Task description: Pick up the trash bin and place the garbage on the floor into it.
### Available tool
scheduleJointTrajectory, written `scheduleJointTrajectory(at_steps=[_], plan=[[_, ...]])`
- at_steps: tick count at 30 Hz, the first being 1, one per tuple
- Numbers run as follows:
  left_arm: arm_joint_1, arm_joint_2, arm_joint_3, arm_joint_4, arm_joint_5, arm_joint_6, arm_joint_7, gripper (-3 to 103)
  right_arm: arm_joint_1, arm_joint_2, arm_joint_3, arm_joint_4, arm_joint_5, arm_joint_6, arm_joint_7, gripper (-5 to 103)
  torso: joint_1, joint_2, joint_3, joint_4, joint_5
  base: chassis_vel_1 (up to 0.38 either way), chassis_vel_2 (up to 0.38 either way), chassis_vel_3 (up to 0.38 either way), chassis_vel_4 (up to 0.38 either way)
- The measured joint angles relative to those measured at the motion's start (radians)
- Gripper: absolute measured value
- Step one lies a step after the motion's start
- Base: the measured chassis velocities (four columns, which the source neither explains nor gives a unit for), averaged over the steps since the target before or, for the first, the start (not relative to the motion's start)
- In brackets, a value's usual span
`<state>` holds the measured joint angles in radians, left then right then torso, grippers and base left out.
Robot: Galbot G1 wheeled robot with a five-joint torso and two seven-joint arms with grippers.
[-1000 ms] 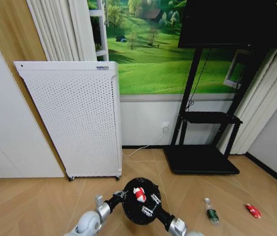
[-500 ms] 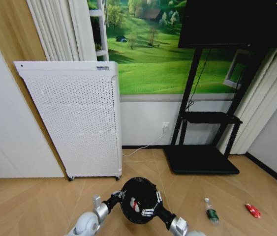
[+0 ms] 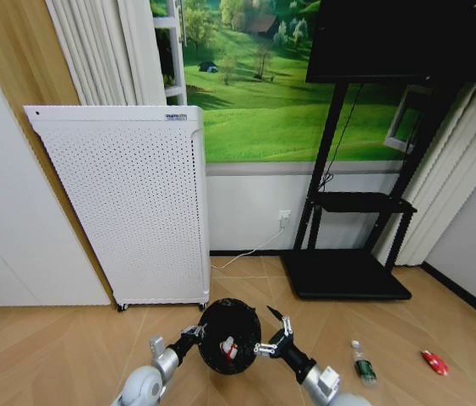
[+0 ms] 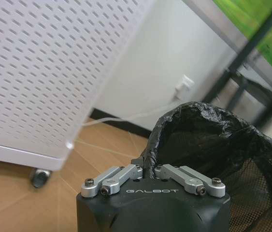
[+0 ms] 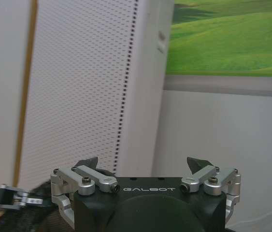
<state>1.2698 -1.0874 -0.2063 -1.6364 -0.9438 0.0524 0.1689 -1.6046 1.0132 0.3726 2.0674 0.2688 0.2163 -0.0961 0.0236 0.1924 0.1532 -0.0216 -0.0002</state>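
Two hands flank the trash bin [image 3: 229,336]. Left hand [image 3: 194,332], at the bin's nine o'clock, pinches the liner-covered rim. Right hand [image 3: 273,332], at three o'clock, is spread wide, gripping nothing. A red-and-white wad [image 3: 228,348] sits inside, partly hidden. On the floor [image 3: 51,347], a bottle [image 3: 362,362] and red piece [image 3: 434,362] lie toward four o'clock.
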Motion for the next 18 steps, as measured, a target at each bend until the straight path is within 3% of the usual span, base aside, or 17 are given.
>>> scheduleJointTrajectory(at_steps=[3,5,6,9,10,12,18], plan=[[0.02,-0.002,-0.034,-0.015,-0.012,0.003,-0.005,5,0.0,0.006,0.012,0.0,0.012,-0.013,0.031,100,0.0,0.0,0.0,0.0,0.0002,0.0,0.0,0.0,0.0],[0.08,-0.005,-0.113,-0.056,-0.027,0.01,-0.008,5,0.01,0.021,0.029,-0.01,0.019,-0.066,0.123,100,0.0,0.0,0.0,0.0003,0.0001,0.0,0.0,0.0,0.0],[0.08,-0.005,-0.113,-0.056,-0.027,0.01,-0.008,5,0.01,0.021,0.029,-0.01,0.019,-0.066,0.123,100,0.0,0.0,0.0,0.0003,0.0001,0.0,0.0,0.0,0.0],[0.174,-0.012,-0.209,-0.129,-0.031,0.015,-0.022,5,0.042,0.044,0.037,-0.038,0.027,-0.17,0.241,100,0.0,0.0,0.0,0.0004,0.0002,0.0,0.0,0.0,0.0],[0.174,-0.012,-0.209,-0.129,-0.031,0.015,-0.022,5,0.042,0.044,0.037,-0.038,0.027,-0.17,0.241,100,0.0,0.0,0.0,0.0004,0.0002,0.0,0.0,0.0,0.0],[0.231,-0.025,-0.269,-0.185,-0.027,0.019,-0.051,5,0.061,0.055,0.039,-0.056,0.051,-0.232,0.295,100,0.0,0.0,0.0,0.0002,0.0003,0.0,0.0,0.0,0.0],[0.319,-0.076,-0.373,-0.277,-0.023,0.017,-0.129,5,0.101,0.071,0.044,-0.103,0.099,-0.285,0.361,100,0.0,0.0,0.0,0.0001,0.0002,0.0,0.0,0.0,0.0]])
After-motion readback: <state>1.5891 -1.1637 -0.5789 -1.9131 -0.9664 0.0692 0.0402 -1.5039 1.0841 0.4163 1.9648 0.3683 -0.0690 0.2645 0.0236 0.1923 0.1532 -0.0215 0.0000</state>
